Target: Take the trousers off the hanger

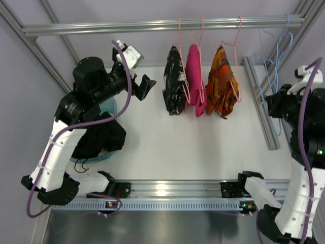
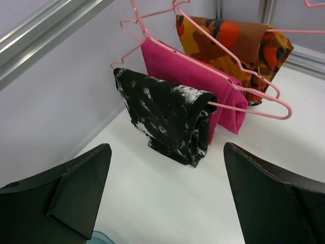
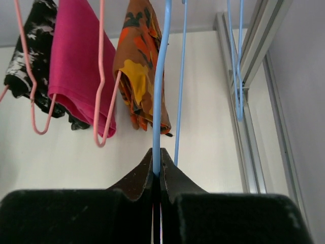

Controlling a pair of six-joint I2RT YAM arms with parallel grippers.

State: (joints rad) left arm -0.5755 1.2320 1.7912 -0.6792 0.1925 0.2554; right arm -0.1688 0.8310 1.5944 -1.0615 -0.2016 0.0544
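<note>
The plain black trousers [image 1: 104,138] lie bunched in a teal tub [image 1: 109,106] at the left, under my left arm, off the hanger. The light-blue wire hanger [image 3: 158,96] hangs bare from the rail at the right [image 1: 277,53]. My right gripper [image 3: 157,161] is shut on its wire; in the top view this gripper [image 1: 278,101] is at the hanger, partway down it. My left gripper [image 2: 167,150] is open and empty, held in the air left of the black garment with white speckles [image 2: 167,119]; in the top view it [image 1: 144,86] is next to that garment.
Three pink hangers on the rail [image 1: 162,24] carry the speckled black [image 1: 174,84], pink [image 1: 195,79] and orange patterned [image 1: 222,81] garments. Another light-blue hanger [image 3: 236,61] hangs by the right frame post [image 1: 261,109]. The left wall is close to my left arm.
</note>
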